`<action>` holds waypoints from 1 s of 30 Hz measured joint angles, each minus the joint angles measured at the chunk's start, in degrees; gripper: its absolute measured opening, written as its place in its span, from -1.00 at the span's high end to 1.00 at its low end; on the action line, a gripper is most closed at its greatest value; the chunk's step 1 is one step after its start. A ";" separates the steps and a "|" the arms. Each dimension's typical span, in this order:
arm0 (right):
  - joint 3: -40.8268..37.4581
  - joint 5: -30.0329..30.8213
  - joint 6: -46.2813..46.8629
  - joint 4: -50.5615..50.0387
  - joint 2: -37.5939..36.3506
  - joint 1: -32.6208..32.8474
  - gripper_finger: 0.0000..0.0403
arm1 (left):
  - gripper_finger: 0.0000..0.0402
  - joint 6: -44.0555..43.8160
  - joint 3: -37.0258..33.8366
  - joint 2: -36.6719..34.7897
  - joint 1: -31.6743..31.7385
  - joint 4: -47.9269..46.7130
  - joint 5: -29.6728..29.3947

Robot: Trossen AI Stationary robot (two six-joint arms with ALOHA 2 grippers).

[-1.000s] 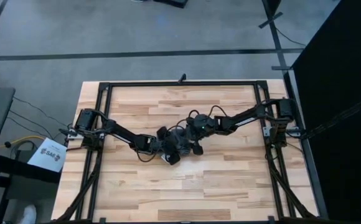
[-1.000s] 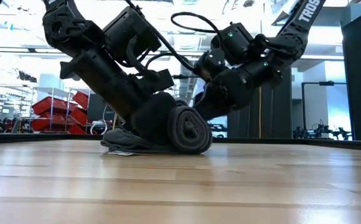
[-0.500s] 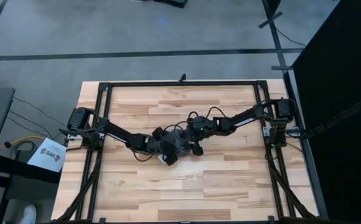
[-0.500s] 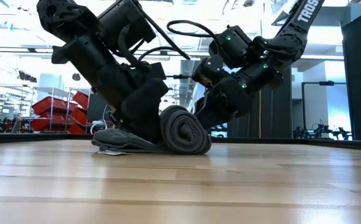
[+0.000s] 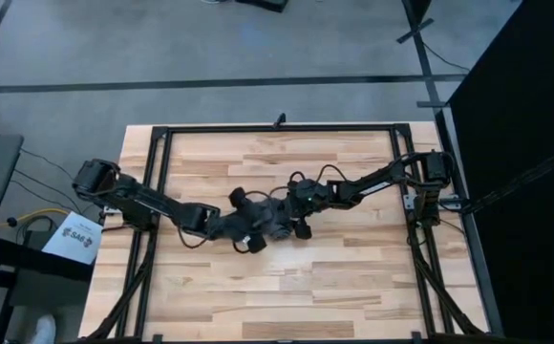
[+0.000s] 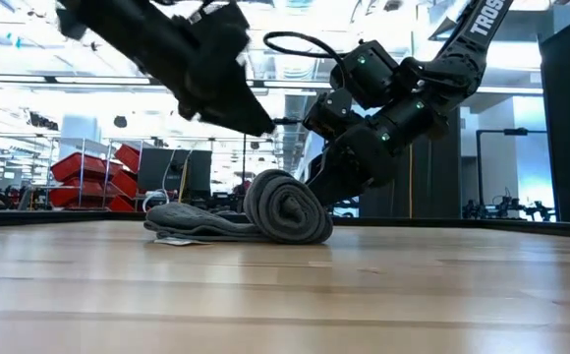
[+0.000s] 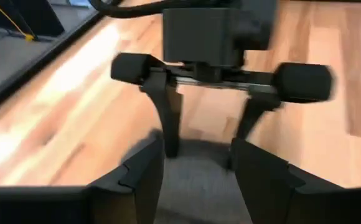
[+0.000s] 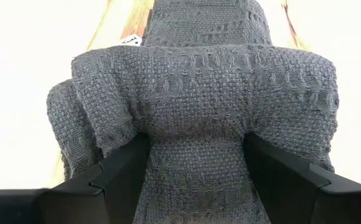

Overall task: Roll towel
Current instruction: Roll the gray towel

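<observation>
- Two arms met near the middle of the wooden table [image 5: 353, 277], the left reaching in from the left edge and the right from the right edge.
- Left gripper [image 5: 245, 222] hung above the towel [image 6: 265, 211], lifted clear of the cloth in the low view; its fingers [image 7: 140, 186] stood apart with nothing between them.
- In the left wrist view, the opposite gripper [image 7: 204, 134] faced it, fingers pointing down onto grey cloth.
- Towel lay at the table's centre, partly rolled: a tight spiral roll on the right, a flat unrolled tail running left along the tabletop.
- A small pale tag [image 6: 179, 239] showed at the tail's lower edge.
- Right gripper [image 6: 322, 192] sat against the roll's far right side, angled down.
- In the right wrist view, its fingers [image 8: 121, 180] were spread around a fold of the towel, cloth filling the gap between them.
</observation>
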 joint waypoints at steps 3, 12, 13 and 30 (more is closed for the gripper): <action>-0.02 0.33 0.33 0.12 0.00 0.00 -0.28 | 0.14 2.54 -0.80 4.20 2.42 3.97 3.36; 0.00 4.92 1.36 -2.90 -0.92 0.02 -0.28 | 0.14 7.12 -1.34 14.08 6.65 5.67 9.46; 0.00 5.71 1.42 -3.95 -1.41 0.03 -0.28 | 0.14 7.85 -1.29 14.30 6.84 5.39 9.47; -0.39 14.19 2.73 -12.20 -9.76 6.08 -0.28 | 0.14 10.67 -6.21 14.60 11.02 15.01 12.26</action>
